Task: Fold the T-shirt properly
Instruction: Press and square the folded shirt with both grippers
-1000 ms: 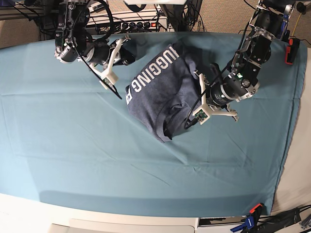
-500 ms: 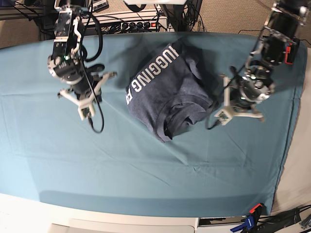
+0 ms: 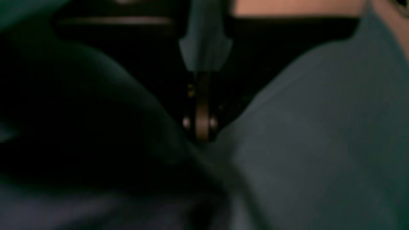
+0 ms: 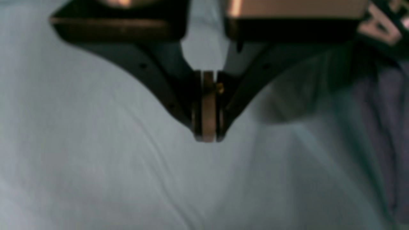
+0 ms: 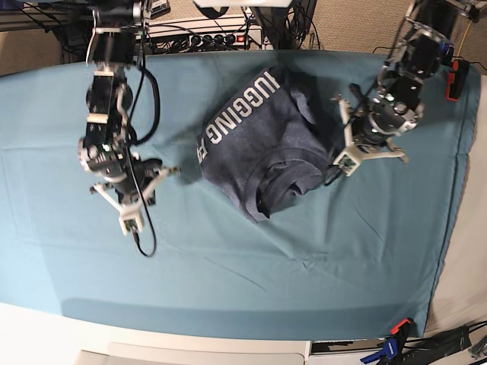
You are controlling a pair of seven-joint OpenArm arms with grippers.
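Teal table cloth (image 5: 228, 289) bears the crumpled T-shirt (image 5: 259, 148); left pincer (image 3: 201, 134) and right pincer (image 4: 207, 135) closed, empty.

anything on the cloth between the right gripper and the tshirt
Nothing visible. In the base view only bare teal table cloth lies between the right gripper and the T-shirt. The right wrist view shows the same: wrinkled cloth under the shut jaws, the shirt off to the side.

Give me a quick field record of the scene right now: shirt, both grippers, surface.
shirt: navy, bunched in a rough fold at table centre, white lettering up, collar toward the front
left gripper: shut, empty, at the shirt's edge
right gripper: shut, empty, over bare cloth beside the shirt
cloth: teal, lightly creased
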